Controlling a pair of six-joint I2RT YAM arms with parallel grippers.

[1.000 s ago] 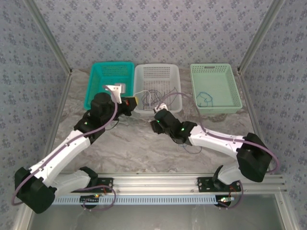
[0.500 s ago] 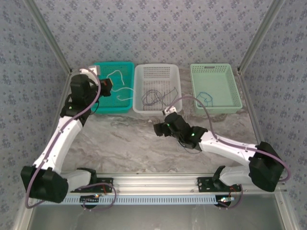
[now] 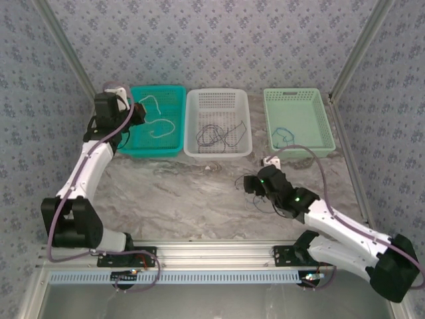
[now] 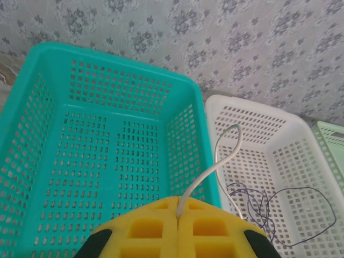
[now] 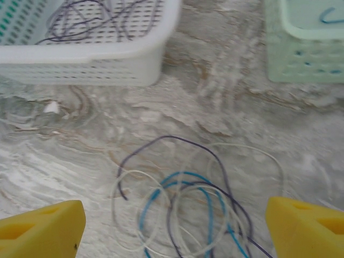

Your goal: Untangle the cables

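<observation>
The coming move turns on the right hand (image 5: pixel 174 226) and the tangle of cables (image 5: pixel 188 209) directly under it. That tangle lies on the desk (image 5: pixel 226 107), on the near side of the white basket (image 5: pixel 80 67) and off towards its right corner, clear of its wall. The right hand's fingers stand wide apart and hold nothing, one on each side of the heap.

The tangle has no single long axis. It is a round pile of overlapping loops:
- A dark strand arcs over the side nearest the white basket.
- A blue strand coils through the middle.
- Whitish loops spread to both sides, one reaching away from the basket's right corner.

By my reading, a straight descent would close on several strands at once. The dark arc, which stands a little free on the basket side, looks the easier single strand to pick.

The left hand (image 4: pixel 178 212) is well apart from the tangle, left of the white basket and above the teal basket (image 4: pixel 113 60) that stands just beside it. Its fingers are pressed together on a whitish cable (image 4: pixel 209 172). That cable rises from the pinch, leans towards the white basket and curls back on itself.

A dark cable (image 3: pixel 214 136) lies loose inside the white basket. The right hand is plainly the nearer one to the tangle, while the left is occupied with its own strand.
</observation>
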